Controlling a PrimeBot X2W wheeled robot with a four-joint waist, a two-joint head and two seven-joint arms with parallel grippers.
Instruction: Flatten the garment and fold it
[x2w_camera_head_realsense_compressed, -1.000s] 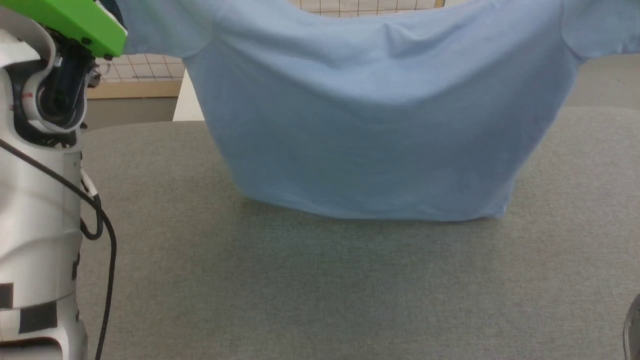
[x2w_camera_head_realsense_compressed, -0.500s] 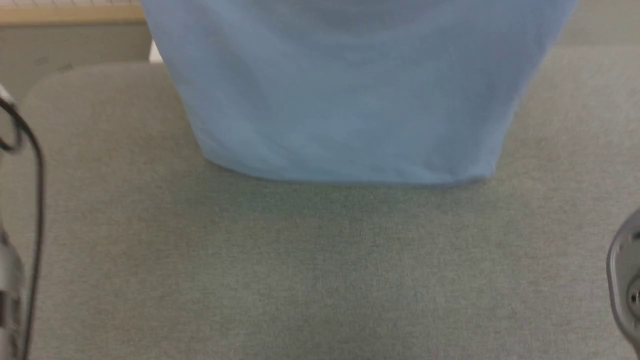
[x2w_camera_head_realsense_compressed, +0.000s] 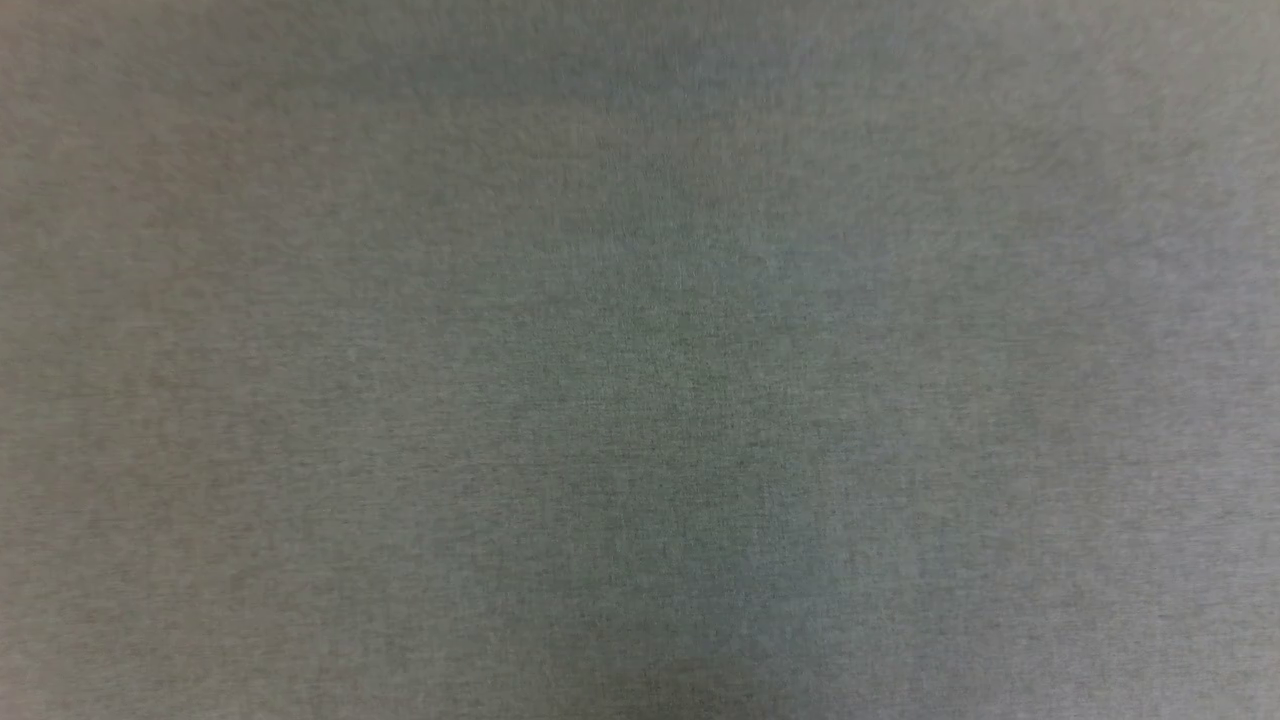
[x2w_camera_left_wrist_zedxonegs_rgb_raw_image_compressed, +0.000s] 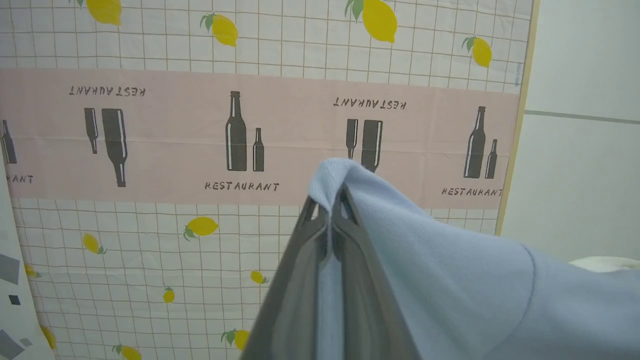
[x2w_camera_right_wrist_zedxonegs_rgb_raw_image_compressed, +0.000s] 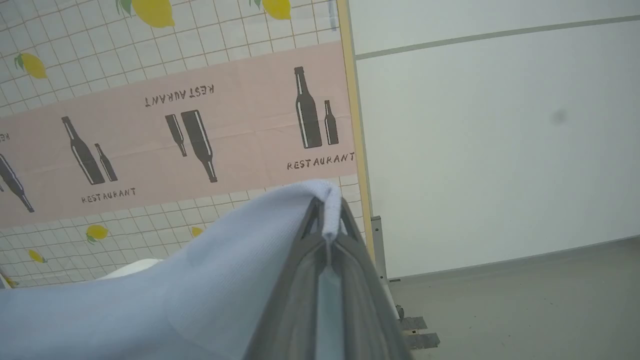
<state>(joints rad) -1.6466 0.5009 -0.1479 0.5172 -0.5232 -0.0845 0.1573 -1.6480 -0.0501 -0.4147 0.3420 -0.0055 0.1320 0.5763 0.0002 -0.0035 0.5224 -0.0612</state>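
Caught mid-lift: my left jaws were pinched shut on a fold of the light blue garment (x2w_camera_left_wrist_zedxonegs_rgb_raw_image_compressed: 450, 280). The cloth peaked over their tips and fell away to their right. My right jaws likewise clamped a fold of the garment (x2w_camera_right_wrist_zedxonegs_rgb_raw_image_compressed: 200, 290), which trailed off to their left. Beyond both sets of tips hung a gridded cloth backdrop (x2w_camera_left_wrist_zedxonegs_rgb_raw_image_compressed: 150, 240) printed with lemons, dark bottles and the word RESTAURANT on a pink band. Past the backdrop's wooden edge (x2w_camera_right_wrist_zedxonegs_rgb_raw_image_compressed: 355, 125), to the right of my right jaws, stood a plain white wall (x2w_camera_right_wrist_zedxonegs_rgb_raw_image_compressed: 500, 150) above a grey floor (x2w_camera_right_wrist_zedxonegs_rgb_raw_image_compressed: 525, 310). In the head view lay the grey woven tabletop (x2w_camera_head_realsense_compressed: 640, 360), dimmer toward its middle.
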